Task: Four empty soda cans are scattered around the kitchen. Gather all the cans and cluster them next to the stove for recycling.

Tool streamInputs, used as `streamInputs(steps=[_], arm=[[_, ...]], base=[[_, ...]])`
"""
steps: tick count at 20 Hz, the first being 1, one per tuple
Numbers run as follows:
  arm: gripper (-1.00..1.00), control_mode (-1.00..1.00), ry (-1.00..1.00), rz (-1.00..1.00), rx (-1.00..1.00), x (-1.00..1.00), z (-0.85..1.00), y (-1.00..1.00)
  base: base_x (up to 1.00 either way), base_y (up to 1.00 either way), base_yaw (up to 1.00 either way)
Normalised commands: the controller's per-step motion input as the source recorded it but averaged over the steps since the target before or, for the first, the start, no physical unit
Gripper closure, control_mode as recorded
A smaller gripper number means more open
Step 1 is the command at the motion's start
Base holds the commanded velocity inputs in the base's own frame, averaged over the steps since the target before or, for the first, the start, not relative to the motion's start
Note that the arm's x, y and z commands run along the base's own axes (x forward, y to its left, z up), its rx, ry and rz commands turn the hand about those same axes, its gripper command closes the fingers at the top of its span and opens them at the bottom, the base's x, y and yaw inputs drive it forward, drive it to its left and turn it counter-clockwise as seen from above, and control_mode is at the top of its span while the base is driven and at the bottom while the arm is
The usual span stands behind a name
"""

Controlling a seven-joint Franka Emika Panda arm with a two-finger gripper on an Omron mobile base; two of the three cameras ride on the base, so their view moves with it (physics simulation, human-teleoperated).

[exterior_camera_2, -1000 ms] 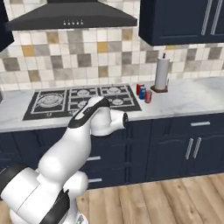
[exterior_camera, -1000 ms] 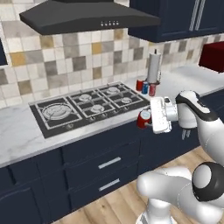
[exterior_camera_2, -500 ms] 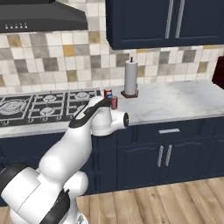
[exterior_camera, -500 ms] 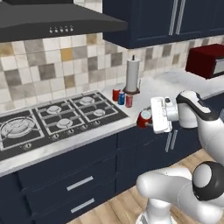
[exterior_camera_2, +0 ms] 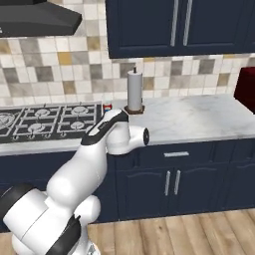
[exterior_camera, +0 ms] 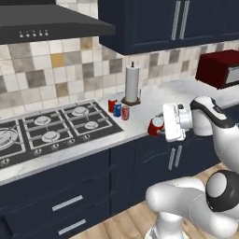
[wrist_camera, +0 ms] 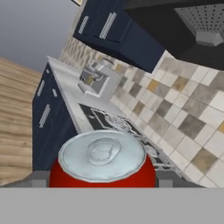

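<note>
Red soda can [exterior_camera: 155, 126] sits clamped sideways between the jaws of the gripper [exterior_camera: 161, 125], held in the air just off the counter's [exterior_camera: 154, 100] front edge. Three more cans [exterior_camera: 118, 109], two red and one blue, cluster on the marble between the stove [exterior_camera: 51, 130] and the paper towel roll [exterior_camera: 132, 83]. A red appliance [exterior_camera: 218, 68] stands farther along.

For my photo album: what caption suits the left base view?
Robot gripper carries a red soda can toward three cans beside the stove.
</note>
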Motion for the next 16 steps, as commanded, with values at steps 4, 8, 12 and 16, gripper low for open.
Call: streamInputs(steps=[4,8,12,16], arm=[[1.00,1.00,0.00,0.00,0.00,0.00,0.00,0.00],[1.00,1.00,0.00,0.00,0.00,0.00,0.00,0.00],[1.00,1.00,0.00,0.00,0.00,0.00,0.00,0.00],[1.00,1.00,0.00,0.00,0.00,0.00,0.00,0.00]], base=[[0.34,-0.15,0.30],[0.32,-0.16,0.34],[0.34,-0.28,0.34],[0.37,-0.38,0.33]])
